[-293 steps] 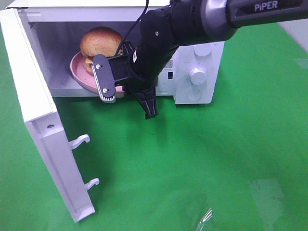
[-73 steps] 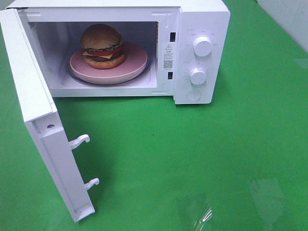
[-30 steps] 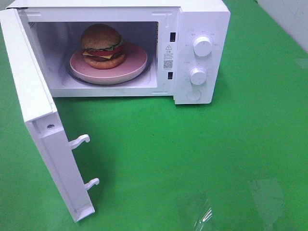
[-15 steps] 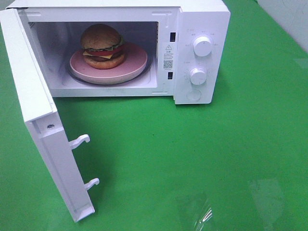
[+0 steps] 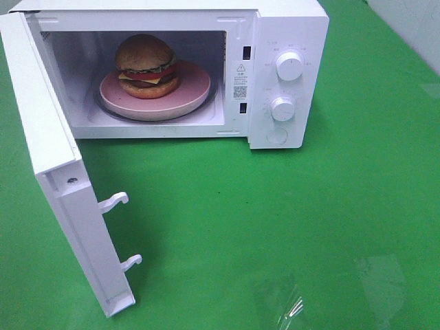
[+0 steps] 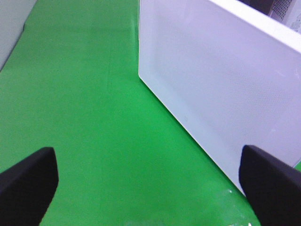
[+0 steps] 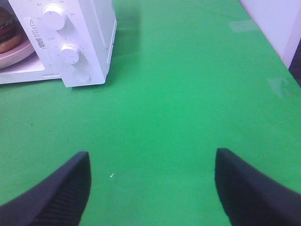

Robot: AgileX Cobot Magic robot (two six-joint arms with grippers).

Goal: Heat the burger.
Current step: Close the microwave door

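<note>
Waiting with left tool (image 6: 149, 188) and right tool (image 7: 153, 188) released, empty; facing open microwave door (image 5: 58, 172), 8 o'clock from burger (image 5: 146, 67), nearer left tool.

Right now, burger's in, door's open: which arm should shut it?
Left. The left tool, open, faces the outer side of the door up close; the right tool, also open, looks toward the dials, away from it. The burger already sits on the plate inside.

I count one microwave (image 5: 292, 31), one door (image 5: 48, 151), one burger (image 5: 146, 65), one pink plate (image 5: 196, 86), two knobs (image 5: 289, 65) (image 5: 282, 108), one round button (image 5: 277, 136), two door hooks (image 5: 113, 201) (image 5: 132, 261), and two grippers: the left gripper (image 6: 150, 188) and the right gripper (image 7: 153, 188).
</note>
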